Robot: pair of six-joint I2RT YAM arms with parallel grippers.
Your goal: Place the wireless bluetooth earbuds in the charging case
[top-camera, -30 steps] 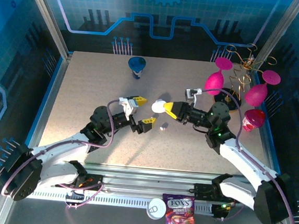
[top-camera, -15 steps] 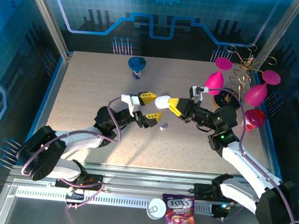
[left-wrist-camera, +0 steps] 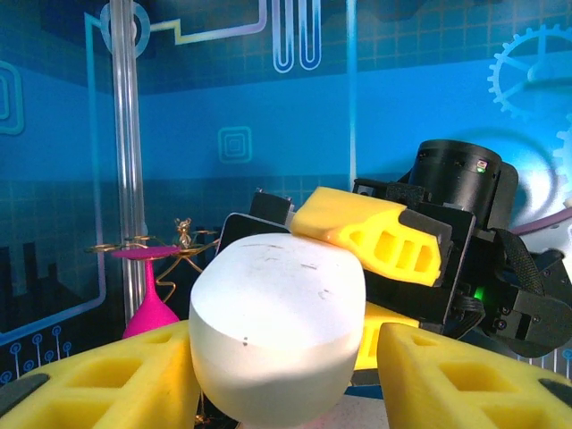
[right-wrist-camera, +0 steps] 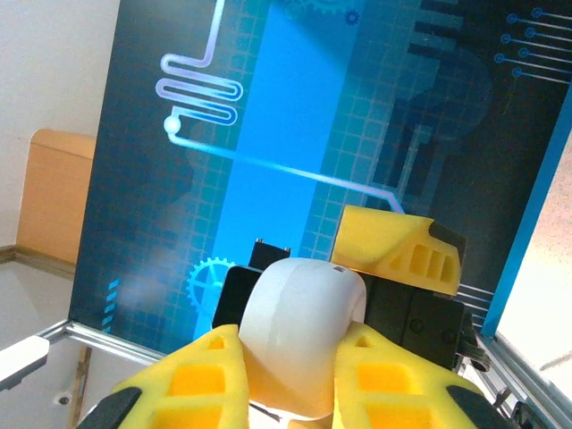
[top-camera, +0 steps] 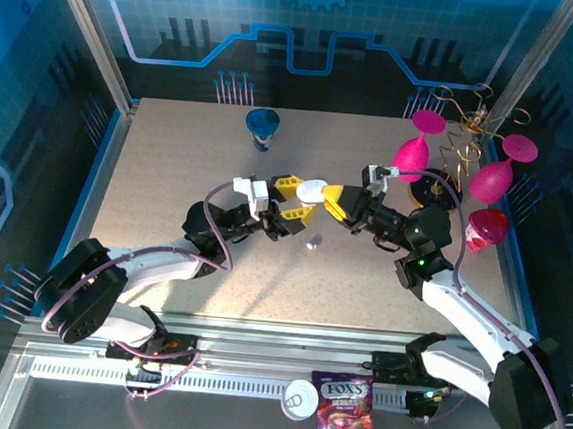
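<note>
I am seeing a candy bag [top-camera: 346,428] lying at the bottom edge. A tiny earbud [top-camera: 313,244] is lying alone on the table [top-camera: 170,164], just below the middle. Right above it, my right gripper [top-camera: 326,200] is squeezing the white case [top-camera: 311,190]. My left gripper [top-camera: 295,200] is spread around that case, not pinching. A blue cup [top-camera: 262,125] is standing far back

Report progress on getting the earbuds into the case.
Done: nothing visibly; one earbud lies loose on the table. In hand: the right gripper clamps the charging case off the table, and the left gripper sits open around it. Left: inserting the earbuds.
</note>
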